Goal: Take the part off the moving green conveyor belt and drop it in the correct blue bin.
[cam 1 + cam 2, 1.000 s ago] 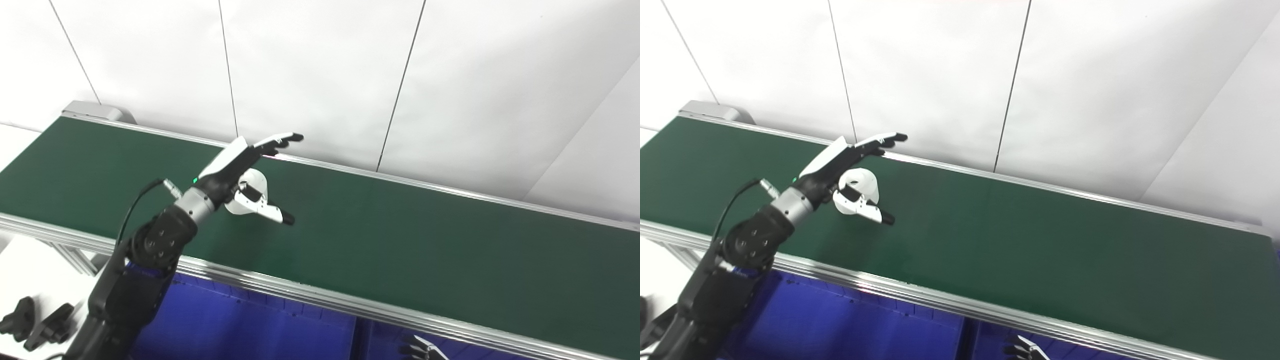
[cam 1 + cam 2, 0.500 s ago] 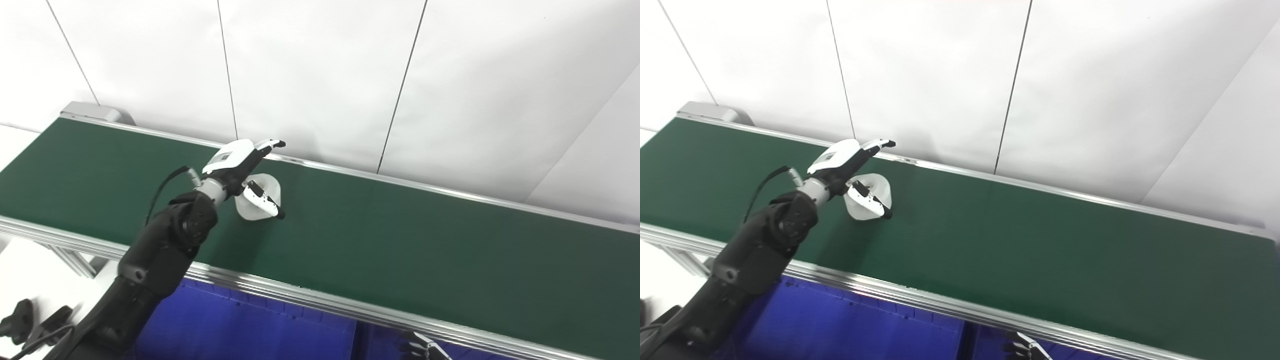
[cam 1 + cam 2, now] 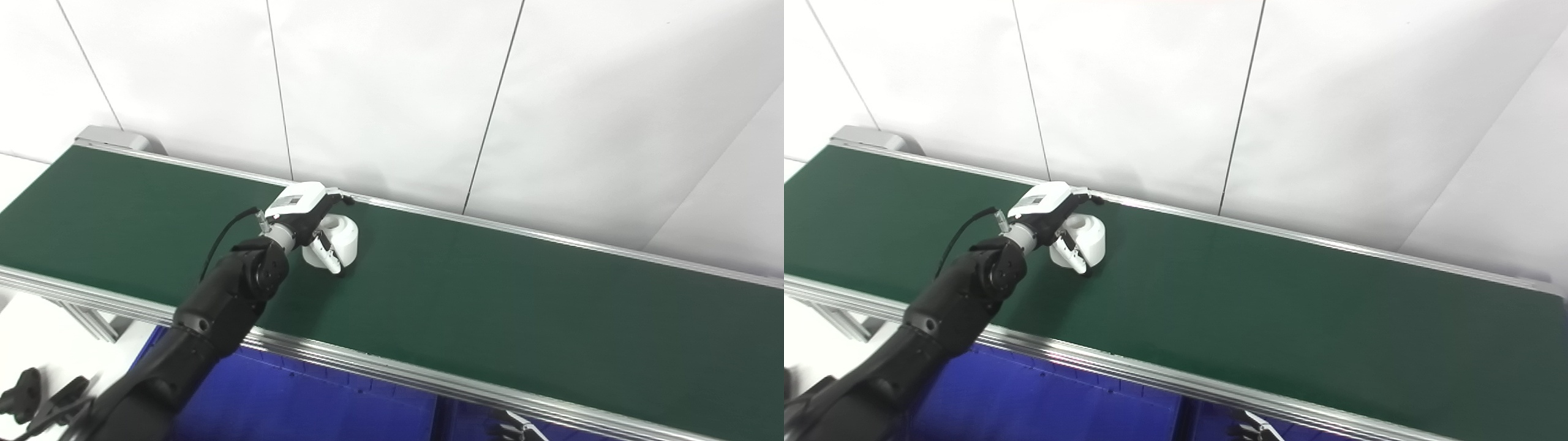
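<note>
White against the green conveyor belt (image 3: 490,294), the round part (image 3: 340,236) sits near the far rail, the left hand (image 3: 309,214) cupping it between thumb and fingers, apparently to secure it before lifting toward the blue bin (image 3: 294,404).

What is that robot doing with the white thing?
The robot's left hand is wrapped around a white part that sits on the green belt, with fingers over the top and thumb at the front. It has not been lifted yet. The blue bin waits below the belt's near edge. Only the fingertips of the right hand peek in at the bottom.
</note>
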